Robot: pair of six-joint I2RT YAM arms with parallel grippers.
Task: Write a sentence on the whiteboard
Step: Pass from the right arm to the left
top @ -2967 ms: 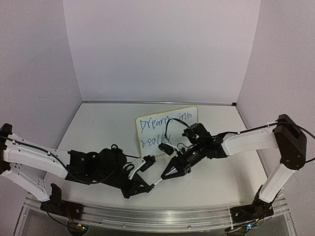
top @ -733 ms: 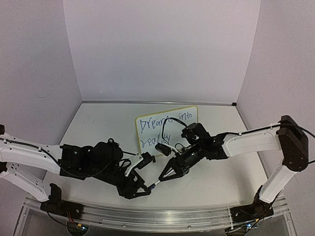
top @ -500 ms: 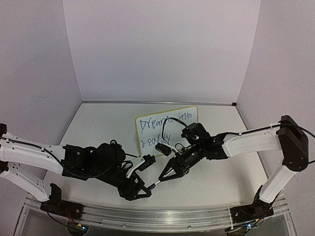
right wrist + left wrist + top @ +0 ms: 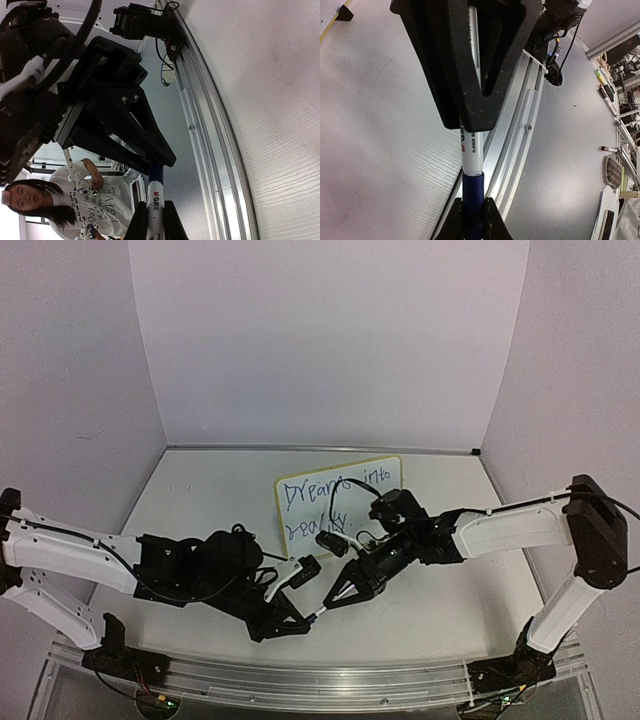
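Observer: Whiteboard, overhead view. It sits askew past the centre of the table, toward 12 o'clock. Sentence is on it in blue, two lines: "Dreams into" over "reality". The right arm crosses the board's 4 o'clock corner.

Recorder: Claws?

Observer: Both are at 6 o'clock of the board, tip to tip. Left gripper points toward 4 o'clock, right gripper toward 8 o'clock. Marker bridges them, near the aluminium rail.

Recorder: Left wrist view?

Observer: Right gripper comes down from 12 o'clock, jaws pinched narrow on the marker's white barrel. A blue section runs on to 6 o'clock, between the left gripper's fingertips. Rail slants past at 3 o'clock. The whiteboard shows only as a yellow edge and a black foot in the 10 o'clock corner.

Recorder: Right wrist view?

Observer: Right gripper is at 6 o'clock, jaws clamped tight on the marker, with the printed white part between them. The blue section runs toward 12 o'clock, under the left gripper's black fingers. Rail curves from 12 to 5 o'clock. Person at 8 o'clock has dark hair, glasses and a white printed shirt.
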